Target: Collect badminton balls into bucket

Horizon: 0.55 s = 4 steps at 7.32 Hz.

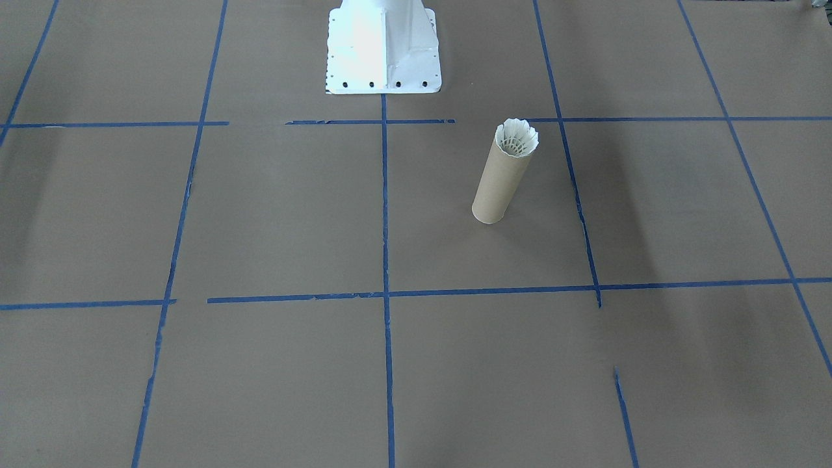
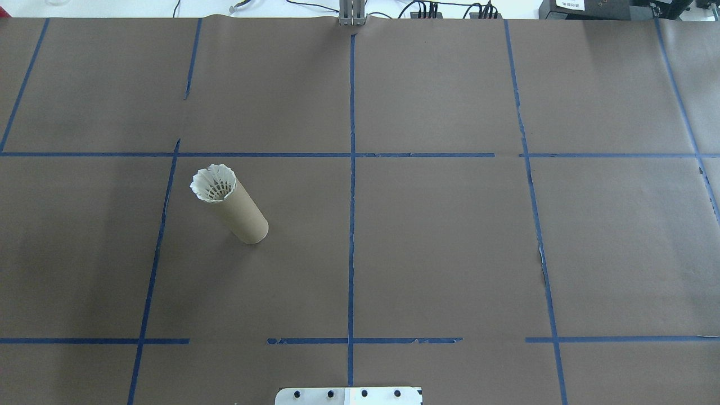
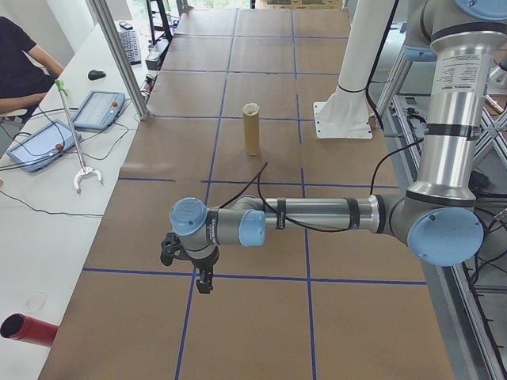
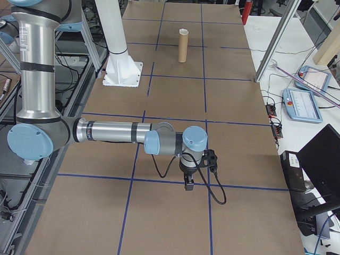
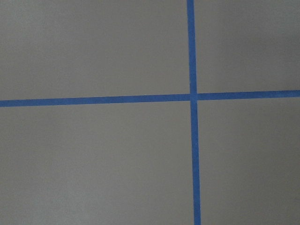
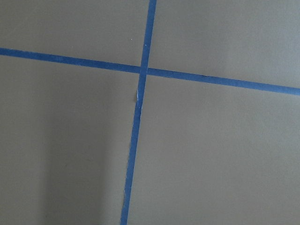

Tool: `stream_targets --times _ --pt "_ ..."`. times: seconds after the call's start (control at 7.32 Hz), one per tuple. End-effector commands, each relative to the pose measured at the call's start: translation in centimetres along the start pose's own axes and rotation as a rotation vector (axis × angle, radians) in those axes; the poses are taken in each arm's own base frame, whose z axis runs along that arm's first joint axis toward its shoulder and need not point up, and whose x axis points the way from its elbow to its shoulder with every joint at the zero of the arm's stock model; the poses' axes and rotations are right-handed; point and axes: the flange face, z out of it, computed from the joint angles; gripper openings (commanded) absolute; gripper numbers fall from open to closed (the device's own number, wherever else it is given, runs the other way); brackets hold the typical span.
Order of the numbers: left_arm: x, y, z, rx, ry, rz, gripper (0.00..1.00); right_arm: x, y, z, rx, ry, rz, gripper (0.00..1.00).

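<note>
Shuttlecock of white feathers (image 1: 517,138) is sitting in the round mouth of the tall, narrow tan cardboard tube (image 1: 499,185), its feather skirt flaring just above the rim and its cork tip hidden down inside. The tube is standing upright on the brown paper-covered table (image 2: 450,253), which is marked into squares by blue tape lines (image 2: 351,197). In the overhead view the tube is standing in the table's left half, on the robot's left side, a little away from the white metal robot base (image 1: 383,49). No other shuttlecock is showing loose on the paper in any view, so the collecting is looking finished as far as these pictures show; at most, the shuttlecock may need seating deeper, since its skirt is poking above the rim. Both arms are hanging well away from the tube, toward the two ends of the table. The left gripper (image 3: 203,279) is pointing down over a tape crossing in the left side view, and the right gripper (image 4: 188,183) is doing the same in the right side view. Each gripper shows only in a side view, so whether its jaws are spread or pressed together cannot be told. The two wrist cameras are showing only bare paper and crossing tape. A person's arm (image 3: 24,71) is resting at a side desk.
</note>
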Motion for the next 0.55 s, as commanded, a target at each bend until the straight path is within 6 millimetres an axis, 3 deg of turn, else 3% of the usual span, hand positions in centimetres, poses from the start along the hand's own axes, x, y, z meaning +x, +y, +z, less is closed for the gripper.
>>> stream_targets --times 0.0,0.41 --pt "0.0 0.1 -0.2 0.004 0.002 0.005 1.00 0.0 0.0 0.0 0.000 0.000 0.000 1.00" --pt "2.0 0.5 -4.3 0.010 0.001 -0.021 1.00 0.0 0.0 0.0 0.000 0.000 -0.001 1.00"
